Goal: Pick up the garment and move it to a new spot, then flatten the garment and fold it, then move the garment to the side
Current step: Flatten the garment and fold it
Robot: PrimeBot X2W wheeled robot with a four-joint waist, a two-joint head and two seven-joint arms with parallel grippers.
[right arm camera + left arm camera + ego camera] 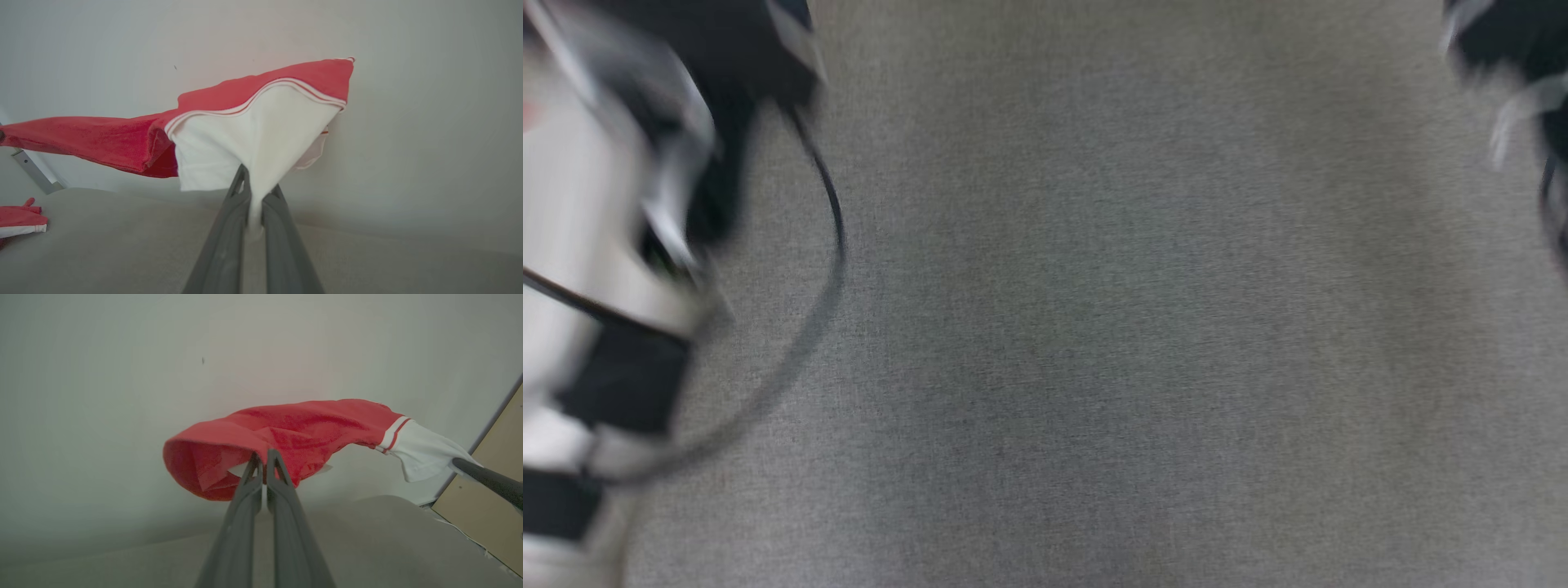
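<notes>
Garment (310, 424) spans taut between left gripper (264, 456), clamped on red cloth, and right gripper (257, 183), clamped on white cloth; either thin hold could slip if the arms part.

The garment (302, 428) was red, its end at the frame's right white, with thin red and white stripes at the join. The left gripper (264, 457) and right gripper (256, 181) were dark grey. The surface (1094, 327) was flecked grey, the wall (102, 396) off-white and the board (490, 498) at lower right tan.
</notes>
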